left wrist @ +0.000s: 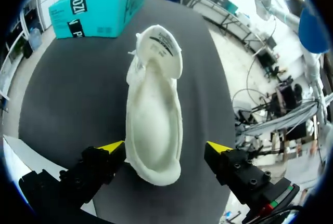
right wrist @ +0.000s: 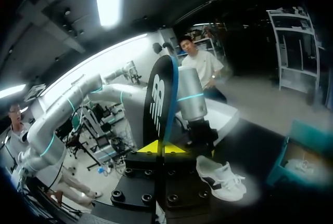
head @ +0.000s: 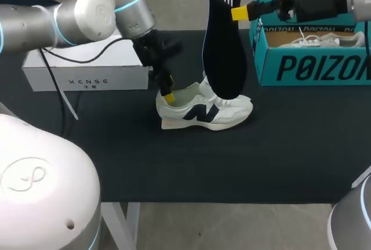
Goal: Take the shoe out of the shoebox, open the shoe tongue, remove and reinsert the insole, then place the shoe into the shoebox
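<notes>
Head view, item by item.

- **Shoe** (head: 204,111): white trainer with a dark side emblem. It stands on its sole near the middle of the dark table (head: 232,169), outside the shoebox (head: 313,58), toe toward the robot's right. The left wrist view shows its mouth wide open, the tongue pulled forward and the pale footbed bare.
- **Insole** (head: 223,47): dark, out of the shoe and held upright in the air. Its lower end hangs over the shoe's forepart; whether it touches the shoe cannot be told.
- **Right gripper** (head: 239,13): clamped on the insole's edge near the upper end. In the right wrist view both yellow tips meet on it.
- **Left gripper** (head: 168,95): lowered at the shoe's heel with its fingers spread wide, one to each side. One tip sits just beside the heel rim and the other stands clear, so nothing is gripped.
- **Shoebox**: teal and open-topped, at the table's far right corner, well apart from the shoe. A second shoe (head: 322,40), also white, lies inside.
- **White box** (head: 87,67): long and flat, at the table's far left, behind the left arm (head: 69,12).
- **Cable** (head: 51,79): black, running across the white box's front down to the table.
</notes>
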`<state>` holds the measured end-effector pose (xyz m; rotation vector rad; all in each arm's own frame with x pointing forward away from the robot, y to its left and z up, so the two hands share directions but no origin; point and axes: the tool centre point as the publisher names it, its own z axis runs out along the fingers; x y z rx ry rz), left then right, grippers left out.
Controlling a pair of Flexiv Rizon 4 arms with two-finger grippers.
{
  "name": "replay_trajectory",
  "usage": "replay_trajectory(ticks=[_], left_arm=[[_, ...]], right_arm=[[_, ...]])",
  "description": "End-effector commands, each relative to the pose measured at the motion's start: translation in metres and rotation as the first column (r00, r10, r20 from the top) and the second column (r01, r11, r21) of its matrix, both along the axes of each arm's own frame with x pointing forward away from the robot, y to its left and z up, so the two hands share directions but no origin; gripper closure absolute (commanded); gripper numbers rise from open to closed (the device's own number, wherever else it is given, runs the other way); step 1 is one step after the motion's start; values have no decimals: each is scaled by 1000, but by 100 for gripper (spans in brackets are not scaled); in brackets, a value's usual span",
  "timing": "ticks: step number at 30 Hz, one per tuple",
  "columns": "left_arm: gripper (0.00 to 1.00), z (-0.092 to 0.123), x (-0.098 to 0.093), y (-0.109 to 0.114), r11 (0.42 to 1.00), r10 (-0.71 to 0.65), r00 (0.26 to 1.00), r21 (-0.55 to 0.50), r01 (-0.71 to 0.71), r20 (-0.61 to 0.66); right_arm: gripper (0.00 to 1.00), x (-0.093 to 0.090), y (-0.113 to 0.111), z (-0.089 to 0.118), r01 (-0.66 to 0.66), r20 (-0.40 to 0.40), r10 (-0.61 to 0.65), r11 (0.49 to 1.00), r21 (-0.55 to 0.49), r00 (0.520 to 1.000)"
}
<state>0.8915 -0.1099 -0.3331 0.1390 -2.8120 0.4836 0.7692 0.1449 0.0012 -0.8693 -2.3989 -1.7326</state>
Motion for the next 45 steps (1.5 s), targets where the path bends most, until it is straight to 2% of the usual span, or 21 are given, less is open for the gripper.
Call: replay_trajectory(ticks=[1,7,15,27,35,45], left_arm=[[0,11,-3,-3,944,-123,992,313,107,31],[0,17,-3,1,920,-176,980,370,128,98],[0,29,-9,12,934,-130,982,348,75,138],[0,35,-12,24,934,-152,967,351,73,203],[0,37,-12,25,943,-138,970,326,67,200],[0,35,-14,30,936,-147,966,346,67,211]], right_arm=[[100,-2,-4,1,10,-1,-10,1000,-10,1000],[100,-1,-9,3,19,0,-19,1000,-21,1000],[100,-2,-15,6,36,-1,-37,999,-33,999],[100,-6,-26,11,76,4,-76,997,-30,997],[100,-8,-26,12,84,8,-84,996,-32,996],[100,-11,-27,11,91,7,-91,995,-27,996]])
